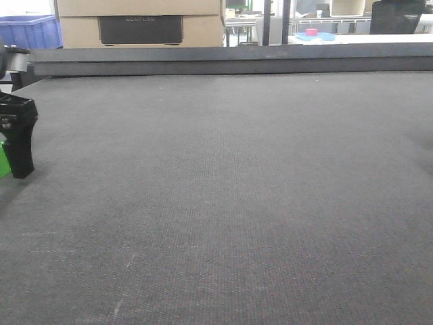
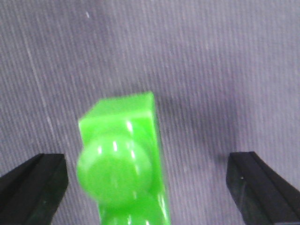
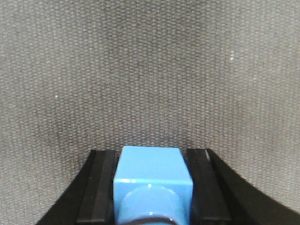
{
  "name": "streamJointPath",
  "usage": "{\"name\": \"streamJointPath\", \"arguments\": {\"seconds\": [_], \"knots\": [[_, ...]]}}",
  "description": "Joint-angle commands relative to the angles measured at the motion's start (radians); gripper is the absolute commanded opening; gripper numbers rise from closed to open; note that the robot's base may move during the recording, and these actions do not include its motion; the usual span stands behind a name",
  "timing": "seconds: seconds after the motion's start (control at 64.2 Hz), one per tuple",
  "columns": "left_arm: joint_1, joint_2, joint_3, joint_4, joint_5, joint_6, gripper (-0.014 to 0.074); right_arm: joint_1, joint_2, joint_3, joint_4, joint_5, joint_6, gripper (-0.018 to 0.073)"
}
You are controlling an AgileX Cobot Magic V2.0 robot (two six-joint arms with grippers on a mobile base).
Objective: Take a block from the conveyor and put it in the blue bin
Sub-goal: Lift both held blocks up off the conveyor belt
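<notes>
so the green block (image 2: pixel 123 159) is sitting on the conveyor (image 1: pixel 230 203), right at the conveyor's left edge in the front view, where only a sliver of green shows beside one black finger (image 1: pixel 19 139); the left wrist view shows it way better: it lies flat on the woven belt with a round stud pointing toward the camera, a bit blurry, and turned slightly off square to the jaws

the left gripper (image 2: pixel 145 164) is spread wide around it, one finger on each side; there's bare belt showing between the block and both fingers, more of it on one side than the other, so nothing is touching the block and it's just resting on the conveyor

the right gripper (image 3: pixel 152 187) hangs over a plain stretch of the conveyor and its fingers are pulled in narrow, pinching a blue block (image 3: pixel 150 171) between the pads; same kind of piece as the green one, stud toward the camera, and the pads look pressed against both of its sides

the blue bin (image 1: pixel 27 30) is off the conveyor, beyond the dark rail (image 1: pixel 230 57) on the conveyor's far side, toward its left end; a cardboard box (image 1: pixel 139 20) stands just beside the bin, also past that rail; the green block is well apart from the bin, at the conveyor's near left part
</notes>
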Motion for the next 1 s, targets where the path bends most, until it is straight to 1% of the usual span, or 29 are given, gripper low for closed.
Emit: {"name": "streamJointPath", "arguments": {"seconds": [0.0, 0.14, 0.187, 0.234, 0.28, 0.296, 0.327, 0.343, 0.358, 0.374, 0.389, 0.436, 0.452, 0.467, 0.483, 0.623, 0.81, 0.903, 0.981], "knots": [[0.006, 0.007, -0.006, -0.014, -0.012, -0.012, 0.0591, -0.008, 0.0, 0.001, -0.012, 0.008, -0.007, -0.0162], [0.01, 0.018, -0.006, -0.022, -0.01, -0.013, 0.0575, -0.008, 0.0, 0.001, -0.012, 0.008, -0.007, -0.0162], [0.01, 0.018, -0.006, -0.033, -0.01, -0.013, 0.0545, -0.008, 0.0, 0.001, -0.012, 0.008, -0.007, -0.0162], [0.01, 0.018, -0.006, -0.039, -0.01, -0.013, 0.0488, -0.008, 0.0, 0.001, -0.012, 0.008, -0.007, -0.0162], [0.01, 0.018, -0.013, -0.044, -0.005, -0.013, 0.0392, -0.008, 0.0, 0.001, -0.012, 0.006, -0.007, -0.0162], [0.01, 0.018, -0.016, -0.046, -0.005, -0.013, 0.0343, -0.008, 0.0, 0.001, -0.012, 0.006, -0.007, -0.0162], [0.01, 0.018, -0.02, -0.046, -0.005, -0.013, 0.0273, -0.008, 0.0, 0.001, -0.012, 0.006, -0.007, -0.0162], [0.01, 0.018, -0.022, -0.046, -0.005, -0.013, 0.0218, -0.008, 0.0, 0.001, -0.012, 0.006, -0.007, -0.0162], [0.01, 0.018, -0.025, -0.046, -0.003, -0.013, 0.02, -0.008, 0.0, 0.001, -0.012, 0.006, -0.007, -0.0162], [0.01, 0.018, -0.027, -0.046, -0.004, -0.013, 0.0162, -0.008, 0.0, 0.001, -0.012, 0.006, -0.007, -0.0162], [0.01, 0.018, -0.031, -0.046, -0.001, -0.013, 0.0105, -0.008, 0.0, 0.001, -0.012, 0.006, -0.007, -0.0162], [0.01, 0.018, -0.04, -0.046, 0.005, -0.013, -0.0008, -0.008, 0.0, 0.001, -0.012, 0.004, -0.007, -0.0162], [0.01, 0.018, -0.045, -0.048, 0.011, -0.013, -0.0064, -0.008, 0.0, 0.001, -0.012, 0.004, -0.007, -0.0162], [0.01, 0.018, -0.047, -0.048, 0.016, -0.013, -0.0101, -0.008, -0.002, 0.001, -0.012, 0.004, -0.007, -0.0162], [0.01, 0.018, -0.052, -0.048, 0.022, -0.013, -0.0117, -0.008, -0.002, 0.001, -0.012, 0.004, -0.007, -0.0162], [0.01, 0.0, -0.083, -0.077, 0.071, -0.013, -0.0111, -0.006, -0.03, 0.001, -0.012, 0.012, -0.007, -0.0162], [0.006, -0.083, -0.084, -0.136, 0.075, -0.013, -0.0111, 0.003, -0.122, -0.003, 0.011, 0.025, -0.007, -0.0162], [-0.017, -0.14, -0.084, -0.138, 0.069, -0.013, -0.0111, 0.025, -0.18, -0.003, 0.012, 0.027, -0.007, -0.0162], [-0.043, -0.195, -0.084, -0.138, 0.062, -0.013, -0.0111, 0.058, -0.236, -0.003, 0.015, 0.027, -0.007, -0.0162]]}}
